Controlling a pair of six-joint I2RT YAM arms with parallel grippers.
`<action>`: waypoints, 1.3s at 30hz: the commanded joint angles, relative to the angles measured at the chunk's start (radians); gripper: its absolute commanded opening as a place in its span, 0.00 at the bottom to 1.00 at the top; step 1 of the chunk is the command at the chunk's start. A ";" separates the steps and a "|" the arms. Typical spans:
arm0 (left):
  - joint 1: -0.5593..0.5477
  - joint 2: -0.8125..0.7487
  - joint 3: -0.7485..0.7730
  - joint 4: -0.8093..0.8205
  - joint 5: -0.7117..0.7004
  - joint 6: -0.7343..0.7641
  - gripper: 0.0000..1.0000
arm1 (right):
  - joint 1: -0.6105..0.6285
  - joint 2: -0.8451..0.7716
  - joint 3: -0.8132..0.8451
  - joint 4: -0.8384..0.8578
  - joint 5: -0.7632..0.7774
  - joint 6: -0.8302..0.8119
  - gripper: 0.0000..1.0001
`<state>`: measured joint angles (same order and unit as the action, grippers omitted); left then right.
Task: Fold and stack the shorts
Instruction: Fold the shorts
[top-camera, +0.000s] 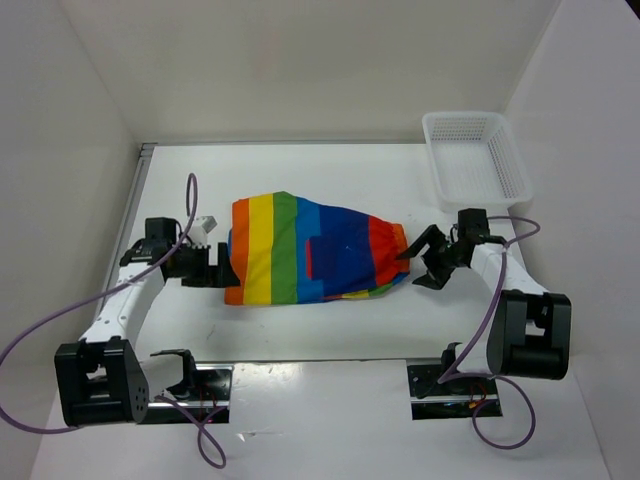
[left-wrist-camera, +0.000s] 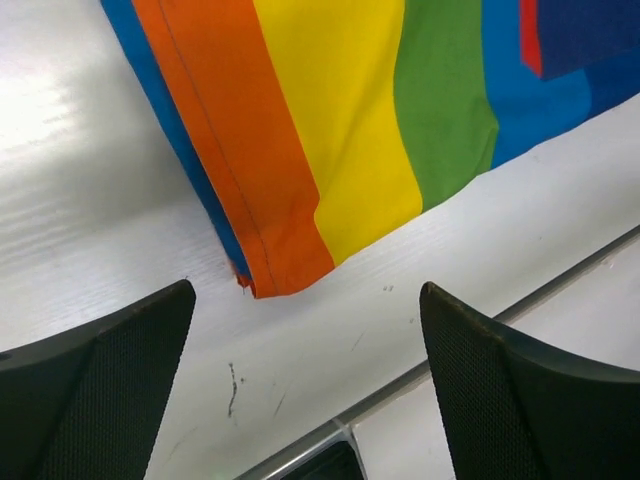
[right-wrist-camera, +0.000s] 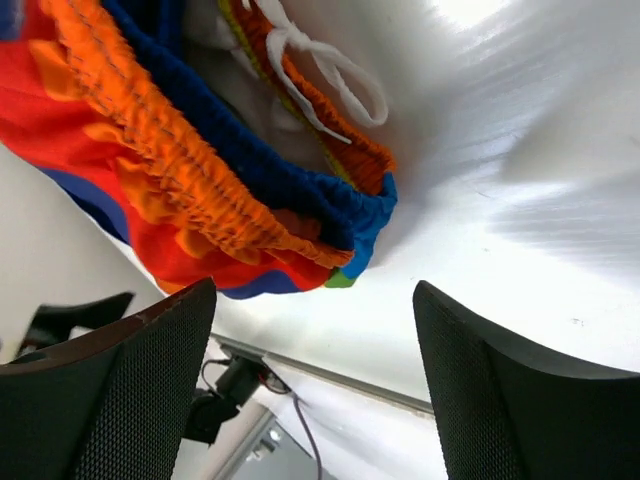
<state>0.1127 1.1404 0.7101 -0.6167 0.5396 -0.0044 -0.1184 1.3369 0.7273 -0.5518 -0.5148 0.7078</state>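
While the left gripper (top-camera: 228, 262) and right gripper (top-camera: 416, 262) stand spread and empty, a shallow pinch may lift only one layer of the shorts (top-camera: 310, 250).

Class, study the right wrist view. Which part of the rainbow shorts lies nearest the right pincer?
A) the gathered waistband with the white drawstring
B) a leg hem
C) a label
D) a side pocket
A: the gathered waistband and white drawstring of the shorts lie just ahead of the open right pincer, which holds nothing.
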 joint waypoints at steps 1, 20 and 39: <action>0.004 -0.010 0.124 -0.037 -0.027 0.004 1.00 | -0.006 -0.041 0.067 -0.023 0.048 -0.001 0.85; -0.288 0.517 0.413 0.380 0.043 0.004 0.24 | 0.290 0.243 0.328 0.236 0.104 -0.036 0.01; -0.356 0.604 0.624 0.318 0.034 0.004 0.29 | 0.290 0.191 0.420 0.138 0.318 -0.041 0.45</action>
<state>-0.1993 1.7626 1.2491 -0.3126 0.4988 -0.0059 0.1719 1.6653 1.0515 -0.4076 -0.2264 0.6933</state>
